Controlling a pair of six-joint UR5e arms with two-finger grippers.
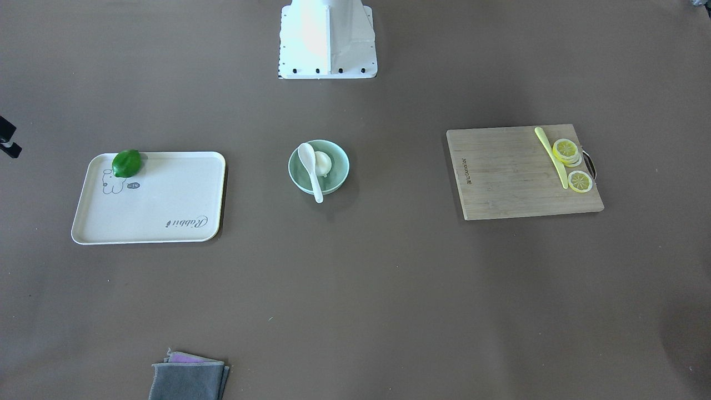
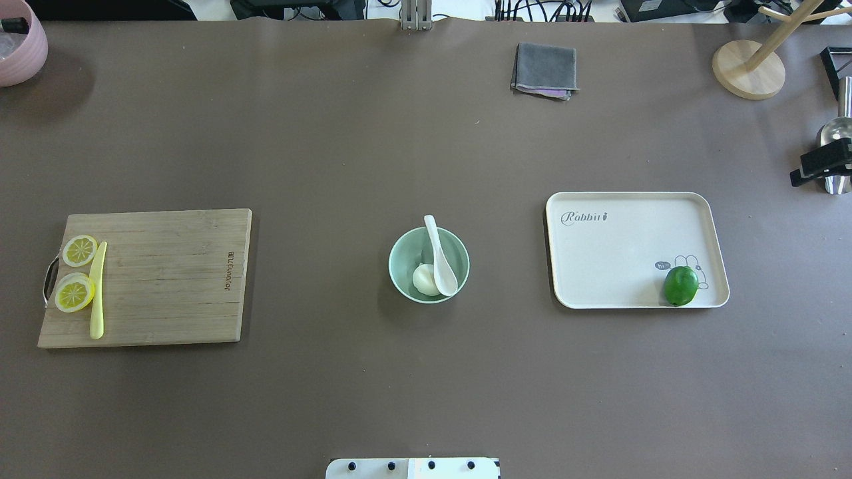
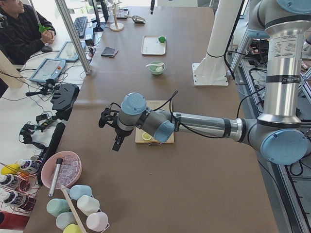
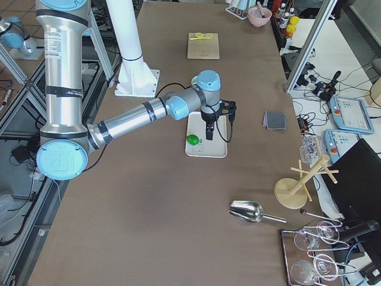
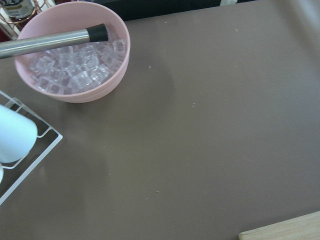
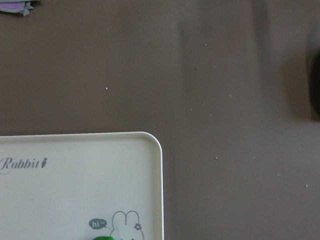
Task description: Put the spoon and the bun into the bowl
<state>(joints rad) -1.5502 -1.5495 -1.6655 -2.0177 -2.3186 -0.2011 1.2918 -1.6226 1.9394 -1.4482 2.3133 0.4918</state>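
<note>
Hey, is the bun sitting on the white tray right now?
No, the bun lies inside the bowl beside the spoon, while the tray carries a green lime.

- The bowl (image 2: 405, 256) is round, pale mint-green and smooth-sided. It stands upright at the middle of the table.
- The bun (image 2: 424, 279) is small, white and round. It sits inside the bowl on the robot's side, touching the spoon's scoop.
- The spoon (image 2: 437, 249) is white and glossy, with its scoop down in the bowl. Its handle leans on the far rim and juts out past it.
</note>
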